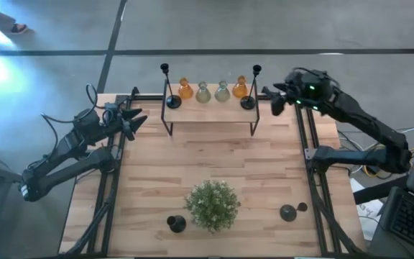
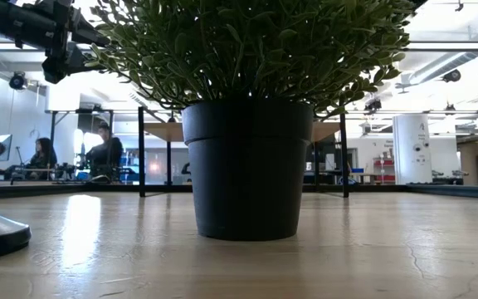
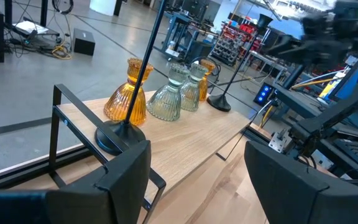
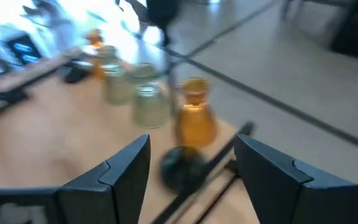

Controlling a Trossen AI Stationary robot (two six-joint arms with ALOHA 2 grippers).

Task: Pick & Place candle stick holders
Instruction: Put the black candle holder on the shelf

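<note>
Two black candle stick holders stand on their round bases at the ends of a raised shelf (image 1: pixel 210 115) at the table's far side: the left one (image 1: pixel 171 101) and the right one (image 1: pixel 248 102). Two more stand on the table near the front, one (image 1: pixel 176 224) left of the plant and one (image 1: pixel 288 213) to its right. My left gripper (image 1: pixel 136 121) is open and empty, just left of the shelf; its wrist view shows the left holder's base (image 3: pixel 120 134) ahead. My right gripper (image 1: pixel 275 102) is open and empty, just right of the shelf, facing the right holder's base (image 4: pixel 182 169).
Two orange vases (image 1: pixel 185 90) (image 1: pixel 240 88) and two grey-green vases (image 1: pixel 203 92) (image 1: pixel 222 91) stand in a row on the shelf between the holders. A potted plant (image 1: pixel 212 205) stands front centre; its black pot (image 2: pixel 247 170) fills the low view. People sit in the room beyond.
</note>
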